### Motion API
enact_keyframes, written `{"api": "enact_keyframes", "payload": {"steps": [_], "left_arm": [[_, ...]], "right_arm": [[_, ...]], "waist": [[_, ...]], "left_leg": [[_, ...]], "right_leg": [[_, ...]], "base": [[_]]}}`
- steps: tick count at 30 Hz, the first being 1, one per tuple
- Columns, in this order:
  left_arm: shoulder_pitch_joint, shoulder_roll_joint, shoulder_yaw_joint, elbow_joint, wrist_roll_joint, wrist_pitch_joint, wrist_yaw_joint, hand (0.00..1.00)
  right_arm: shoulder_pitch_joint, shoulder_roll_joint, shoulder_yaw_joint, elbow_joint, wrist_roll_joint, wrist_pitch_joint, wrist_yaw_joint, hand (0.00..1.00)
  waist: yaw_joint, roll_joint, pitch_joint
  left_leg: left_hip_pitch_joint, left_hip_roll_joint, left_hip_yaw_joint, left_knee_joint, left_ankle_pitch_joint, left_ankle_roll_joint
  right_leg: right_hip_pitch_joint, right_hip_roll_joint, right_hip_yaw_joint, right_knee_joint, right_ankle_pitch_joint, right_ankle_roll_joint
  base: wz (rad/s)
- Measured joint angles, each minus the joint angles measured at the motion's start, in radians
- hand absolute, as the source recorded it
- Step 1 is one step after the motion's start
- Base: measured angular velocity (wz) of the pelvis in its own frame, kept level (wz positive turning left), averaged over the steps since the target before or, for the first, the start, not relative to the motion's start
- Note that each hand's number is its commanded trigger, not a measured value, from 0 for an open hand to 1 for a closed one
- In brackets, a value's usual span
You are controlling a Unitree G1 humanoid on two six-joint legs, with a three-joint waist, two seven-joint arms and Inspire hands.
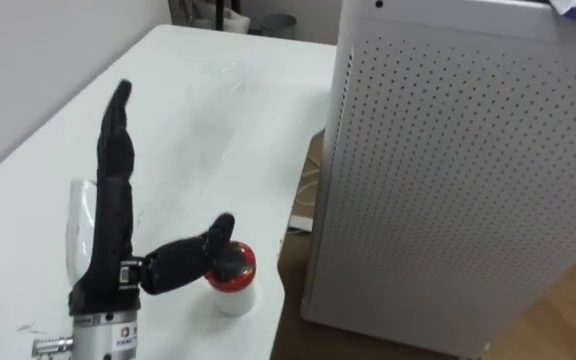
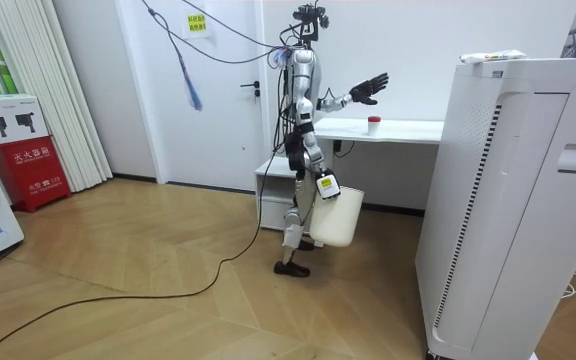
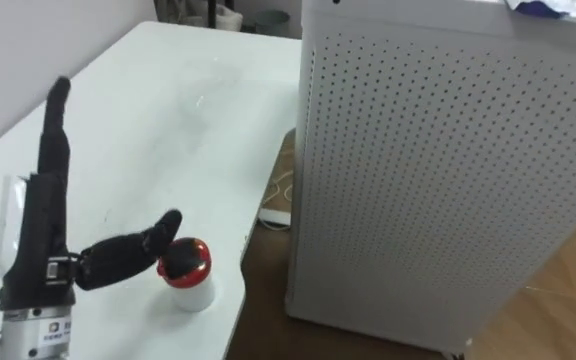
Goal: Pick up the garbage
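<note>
A small white jar with a red lid (image 1: 233,275) stands near the front edge of the white table (image 1: 198,120). My left hand (image 1: 116,215) is raised just left of the jar, open, fingers straight up, with the thumb reaching over the lid. Behind the hand lies a clear plastic thing (image 1: 80,225), partly hidden. In the room view I stand at the table's end, and my right hand (image 2: 320,181) hangs low with a white bin (image 2: 339,216) hanging from it.
A tall white perforated cabinet (image 1: 468,170) stands close to the table's right, with a narrow gap of wooden floor between them. A crumpled wrapper (image 3: 558,8) lies on its top. A red box (image 2: 30,148) and curtains are at the room view's left.
</note>
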Motion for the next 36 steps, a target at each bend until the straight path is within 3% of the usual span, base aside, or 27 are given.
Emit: {"api": "enact_keyframes", "payload": {"steps": [8, 15, 21, 36], "left_arm": [[0.018, 0.003, -0.005, 0.000, -0.021, 0.013, -0.057, 0.00], [0.020, 0.002, -0.068, 0.000, -0.046, 0.014, -0.150, 0.00], [0.023, 0.001, -0.077, 0.000, -0.046, 0.014, -0.196, 0.00], [0.060, 0.002, -0.075, 0.017, -0.047, 0.021, -0.235, 0.00]], "right_arm": [[-0.004, -0.002, -0.001, 0.009, 0.003, 0.005, 0.026, 1.00], [-0.019, -0.001, 0.017, 0.020, 0.008, -0.003, 0.046, 1.00], [-0.020, 0.000, 0.017, 0.021, 0.009, -0.004, 0.056, 1.00], [-0.020, 0.000, 0.015, 0.018, 0.004, -0.004, 0.065, 1.00]], "waist": [[0.000, -0.004, 0.0004], [-0.001, -0.004, 0.0003], [-0.001, -0.003, -0.0003], [-0.001, -0.002, -0.0021]], "left_leg": [[0.002, 0.001, 0.008, -0.010, -0.002, -0.002], [-0.002, 0.000, 0.010, -0.008, -0.002, -0.003], [-0.002, 0.000, 0.010, -0.009, -0.002, -0.003], [-0.003, 0.000, 0.010, -0.010, -0.002, -0.003]], "right_leg": [[-0.012, 0.003, -0.002, 0.004, 0.000, -0.001], [-0.011, 0.004, -0.007, 0.003, 0.000, -0.001], [-0.011, 0.004, -0.010, 0.003, 0.000, -0.001], [-0.011, 0.003, -0.026, 0.003, 0.001, -0.001]], "base": [[-0.04], [0.00], [0.00], [0.00]]}}
